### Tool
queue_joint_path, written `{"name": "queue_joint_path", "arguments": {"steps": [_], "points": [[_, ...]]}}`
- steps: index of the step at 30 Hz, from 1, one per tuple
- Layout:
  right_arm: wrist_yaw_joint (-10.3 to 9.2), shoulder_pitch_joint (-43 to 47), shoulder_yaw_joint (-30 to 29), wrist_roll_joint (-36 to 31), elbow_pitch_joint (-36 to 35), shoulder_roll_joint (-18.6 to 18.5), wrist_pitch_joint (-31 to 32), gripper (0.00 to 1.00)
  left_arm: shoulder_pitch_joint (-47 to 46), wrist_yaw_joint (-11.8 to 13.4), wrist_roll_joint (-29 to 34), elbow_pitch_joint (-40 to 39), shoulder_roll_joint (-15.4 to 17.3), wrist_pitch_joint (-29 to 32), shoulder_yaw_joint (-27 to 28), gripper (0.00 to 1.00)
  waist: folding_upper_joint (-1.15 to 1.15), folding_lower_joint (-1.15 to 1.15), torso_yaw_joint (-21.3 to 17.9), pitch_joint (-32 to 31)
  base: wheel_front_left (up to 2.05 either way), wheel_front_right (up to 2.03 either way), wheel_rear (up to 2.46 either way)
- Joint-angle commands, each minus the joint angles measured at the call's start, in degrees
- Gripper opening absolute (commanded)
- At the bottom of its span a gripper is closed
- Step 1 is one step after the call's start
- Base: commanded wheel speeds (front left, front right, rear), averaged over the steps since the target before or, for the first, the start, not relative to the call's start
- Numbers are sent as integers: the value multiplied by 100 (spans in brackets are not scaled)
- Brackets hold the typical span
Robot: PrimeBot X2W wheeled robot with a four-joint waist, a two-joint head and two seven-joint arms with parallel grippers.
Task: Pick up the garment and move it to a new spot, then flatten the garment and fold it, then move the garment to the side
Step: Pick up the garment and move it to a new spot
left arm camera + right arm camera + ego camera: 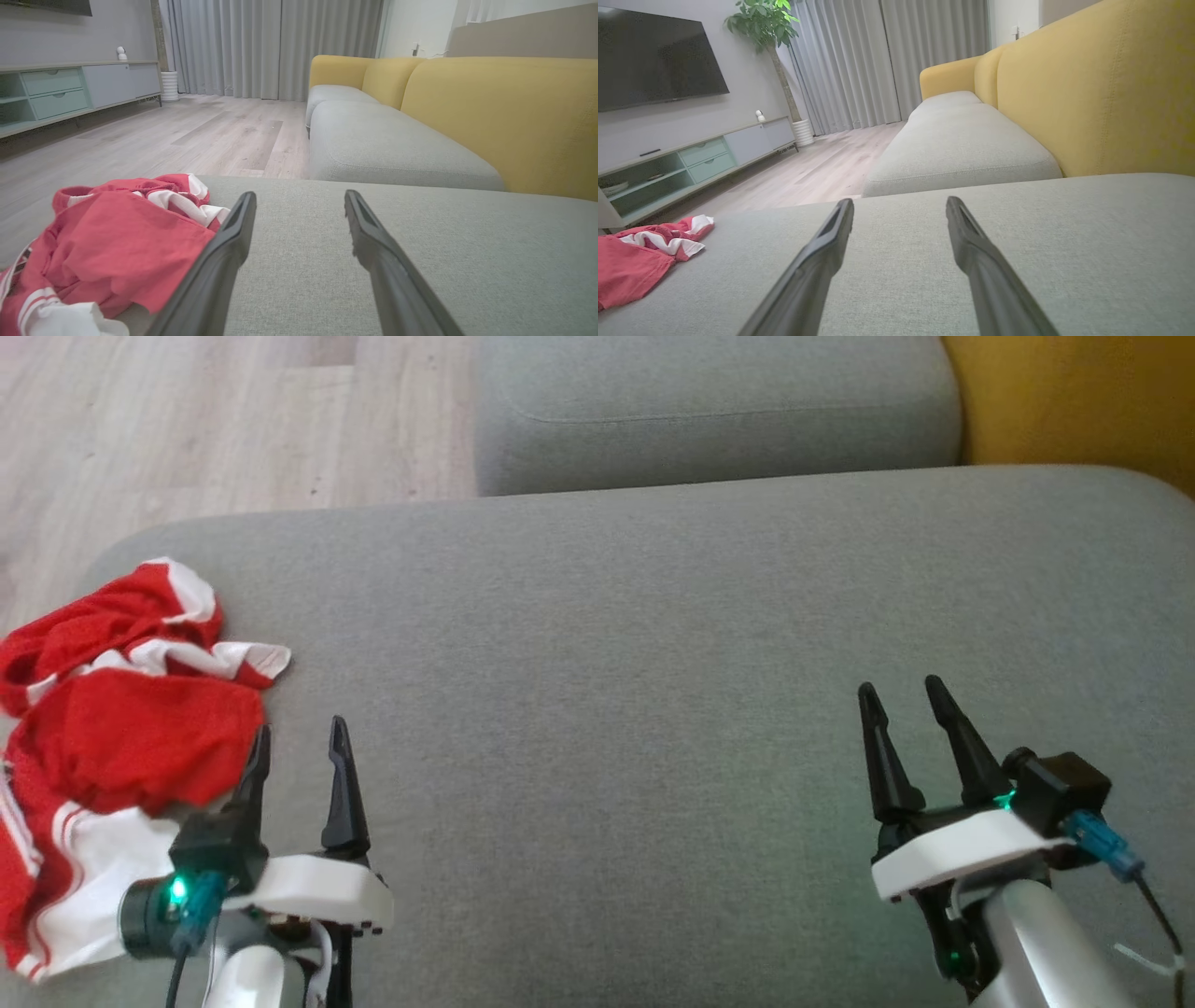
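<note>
Garment (121, 737), red mesh with white bands, lies crumpled at the nine o'clock edge of the grey seat cushion (607, 644) in the head view, its white-striped part spreading toward eight o'clock. The left end effector (300, 726) sits at seven o'clock, its two dark fingers spread apart and holding nothing. The finger nearer the cloth stands just beside the garment's red fold; whether it touches cannot be told. The right end effector (901, 686) sits at four o'clock, well apart from the garment, its fingers likewise spread and holding nothing over the cushion. Both point toward twelve o'clock. A second grey cushion (709, 411) lies at twelve o'clock, a yellow backrest (1074, 401) at one o'clock, and pale wood floor (187, 429) at eleven o'clock.
</note>
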Motion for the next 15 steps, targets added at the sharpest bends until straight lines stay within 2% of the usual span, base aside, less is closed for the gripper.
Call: {"name": "queue_joint_path", "arguments": {"steps": [1,7,15], "points": [[-4,-253,112,47,-160,39,-79,100,-360,-2,-40,-151,31,-52,221,100,0,0,83,-28,0,0,0],[-4,-194,173,101,-197,75,-79,100,-359,-3,-82,-56,30,-52,272,100,0,0,532,-97,0,0,0],[-4,-88,286,202,-260,136,-79,100,-301,-42,-44,36,32,-52,452,100,0,0,1401,-186,0,0,0]]}}
